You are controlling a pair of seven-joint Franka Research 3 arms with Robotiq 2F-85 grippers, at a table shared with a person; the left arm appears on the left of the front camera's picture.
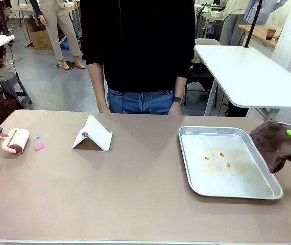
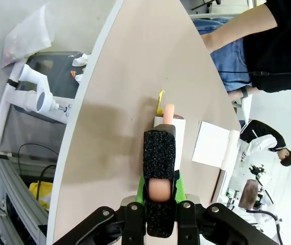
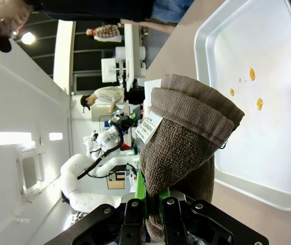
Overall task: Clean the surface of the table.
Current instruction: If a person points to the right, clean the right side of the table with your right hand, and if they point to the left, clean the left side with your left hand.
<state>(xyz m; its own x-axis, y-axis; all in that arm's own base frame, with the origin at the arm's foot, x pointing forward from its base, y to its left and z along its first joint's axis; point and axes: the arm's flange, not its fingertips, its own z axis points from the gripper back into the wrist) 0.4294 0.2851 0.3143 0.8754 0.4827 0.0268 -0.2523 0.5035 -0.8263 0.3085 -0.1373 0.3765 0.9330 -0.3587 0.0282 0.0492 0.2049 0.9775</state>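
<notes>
Both grippers are loaded, one at each end of your table.
Front view: the wide matte tan-brown table [image 1: 135, 204] spans the near scene, and a shiny rectangular metal tray [image 1: 237, 178] lies on its right. Left wrist view: your left gripper [image 2: 160, 168] clamps the handle of the pink lint roller [image 2: 180, 138]. Right wrist view: your right gripper [image 3: 153, 196] pinches a brown terry cloth [image 3: 186, 138] just right of the tray.

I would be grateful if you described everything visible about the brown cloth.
The cloth is a dark brown, looped terry towel, bunched into thick folds, with a white printed label at one edge. The shut right end effector clamps one end. The rest hangs at the right side of the table, beside the right rim of the tray. Whether it touches the tray cannot be told.
</notes>
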